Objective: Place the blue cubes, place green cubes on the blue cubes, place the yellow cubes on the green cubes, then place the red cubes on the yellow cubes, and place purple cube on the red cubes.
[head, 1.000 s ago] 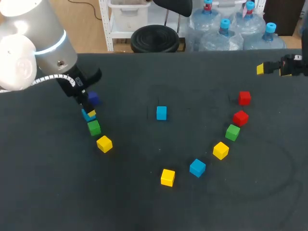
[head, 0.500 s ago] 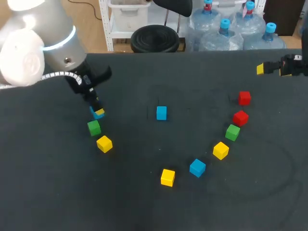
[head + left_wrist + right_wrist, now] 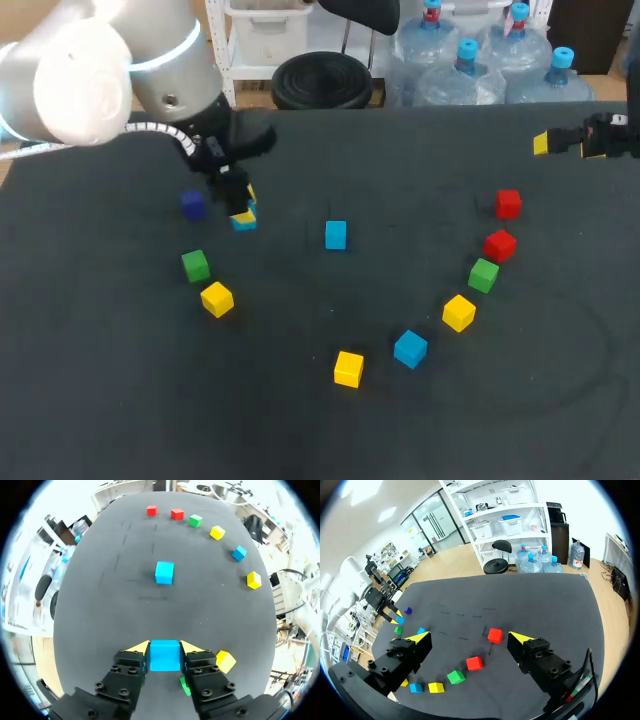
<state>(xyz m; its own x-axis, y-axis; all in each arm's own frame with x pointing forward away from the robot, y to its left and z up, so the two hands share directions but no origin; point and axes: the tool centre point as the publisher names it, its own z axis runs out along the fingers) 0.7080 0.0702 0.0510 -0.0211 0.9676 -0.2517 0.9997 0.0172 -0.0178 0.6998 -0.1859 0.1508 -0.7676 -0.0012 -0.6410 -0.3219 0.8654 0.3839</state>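
The dark table (image 3: 300,430) is carrying a scatter of coloured cubes under both arms. The left gripper (image 3: 164,648) is clamping the held blue cube (image 3: 165,658), with its yellow-tipped fingers pressing on it from two sides. Straight ahead of those fingers, well apart, the lone blue cube (image 3: 164,573) is sitting by itself. Farther ahead an arc is curving away: the end red cube (image 3: 151,510), the second red cube (image 3: 177,514), the far green cube (image 3: 195,520), the far yellow cube (image 3: 217,532), the third blue cube (image 3: 239,553) and the last yellow cube (image 3: 254,580). Just beside one finger the near yellow cube (image 3: 225,661) is lying, and the near green cube (image 3: 184,685) is peeking out under that finger. The purple cube (image 3: 193,205) is resting near the fingers, on the side away from the lone blue cube. The right gripper (image 3: 469,639) is hanging at the table's far edge, its fingers spread wide and gripping nothing, with the end red cube lying ahead of the gap.
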